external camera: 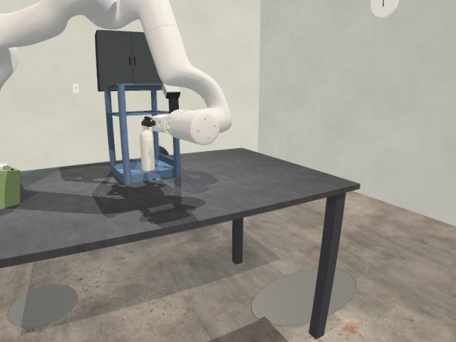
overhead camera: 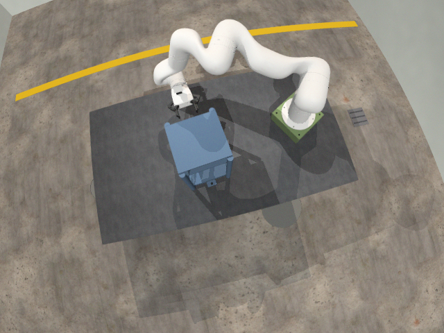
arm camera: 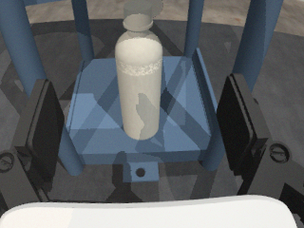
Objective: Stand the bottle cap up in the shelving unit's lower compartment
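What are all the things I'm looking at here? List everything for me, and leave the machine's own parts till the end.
Bottle: one, white, standing cap up on the floor of the shelving unit's lower compartment.
Shelving unit: one, blue, on the table, four posts and three shelves.
Table: one, dark grey top with dark legs.
Cabinet: one, dark grey, on the wall behind the unit.
Wall switch: one, white, left of the cabinet.
Floor line: one, yellow, curved, beyond the table.
Floor grate: one, grey, beside the table.
Base block: one, green, on the table under the arm.
Arm: one, white, reaching to the unit's front.
Gripper: one, black fingers, open, empty, just in front of the bottle.
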